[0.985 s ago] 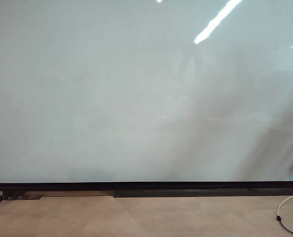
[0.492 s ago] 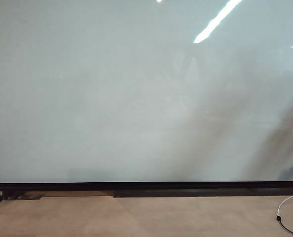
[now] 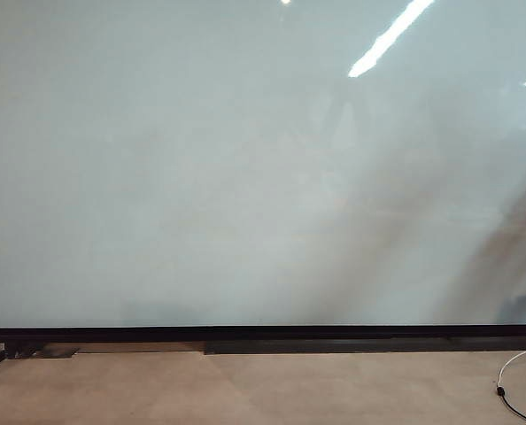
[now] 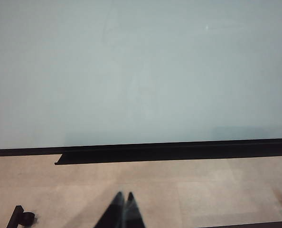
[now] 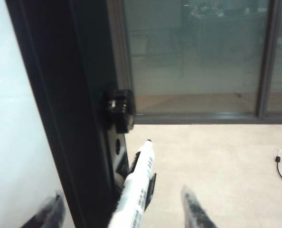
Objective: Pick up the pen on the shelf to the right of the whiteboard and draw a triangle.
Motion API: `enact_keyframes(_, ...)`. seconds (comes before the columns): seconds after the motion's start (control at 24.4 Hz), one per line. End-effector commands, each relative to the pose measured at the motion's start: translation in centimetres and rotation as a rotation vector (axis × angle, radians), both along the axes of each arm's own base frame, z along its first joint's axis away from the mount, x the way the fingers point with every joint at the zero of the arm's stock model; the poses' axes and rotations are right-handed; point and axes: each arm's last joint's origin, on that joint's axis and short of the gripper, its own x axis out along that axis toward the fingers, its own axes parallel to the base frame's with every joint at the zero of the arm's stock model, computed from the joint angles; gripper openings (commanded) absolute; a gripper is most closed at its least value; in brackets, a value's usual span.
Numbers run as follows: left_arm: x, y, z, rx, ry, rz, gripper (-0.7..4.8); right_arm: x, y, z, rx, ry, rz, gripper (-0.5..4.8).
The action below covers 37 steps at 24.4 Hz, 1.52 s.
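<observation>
Here we see the whiteboard (image 3: 245, 168) filling nearly all of the exterior view, pale and unmarked, with ceiling lights mirrored near its top and its black frame (image 3: 263, 334) running along the bottom above a beige floor (image 3: 245, 390). A white cable (image 3: 511, 385) curls on the floor at the right. Neither arm shows in that view.

In the left wrist view the left gripper (image 4: 123, 211) points at the board's lower edge, its two dark fingertips pressed together with nothing between them.

In the right wrist view the right gripper (image 5: 119, 209) sits at the board's right frame, fingers spread apart. The pen (image 5: 136, 187), white with a black tip, stands between them on a small black holder (image 5: 148, 190); it seems untouched, though the blur makes contact hard to judge.
</observation>
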Motion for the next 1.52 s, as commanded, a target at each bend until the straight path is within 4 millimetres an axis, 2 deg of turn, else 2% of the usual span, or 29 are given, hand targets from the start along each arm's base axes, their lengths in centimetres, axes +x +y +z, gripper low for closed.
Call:
enact_keyframes(0.04, -0.01, -0.01, 0.20, 0.000, -0.011, -0.003, -0.05, 0.18, 0.09, 0.05, 0.009, 0.010, -0.010, 3.22)
enact_keyframes(0.21, -0.01, -0.01, 0.20, 0.000, -0.011, -0.003, -0.05, 0.21, 0.15, 0.05, 0.007, 0.010, -0.009, 3.22)
enact_keyframes(0.29, -0.01, -0.01, 0.20, 0.000, -0.011, -0.003, -0.05, 0.25, 0.25, 0.05, 0.006, 0.009, -0.006, 2.91)
enact_keyframes(0.57, -0.01, -0.01, 0.20, 0.000, -0.011, -0.003, -0.05, 0.34, 0.47, 0.11, 0.004, 0.004, 0.001, 2.91)
enact_keyframes(0.66, -0.01, -0.01, 0.20, 0.000, -0.011, -0.003, -0.05, 0.41, 0.62, 0.12, -0.008, 0.001, 0.004, 2.60)
enact_keyframes(1.52, -0.01, -0.01, 0.20, 0.000, -0.011, -0.003, -0.05, 0.85, 0.46, 0.17, -0.003, 0.027, 0.013, 2.28)
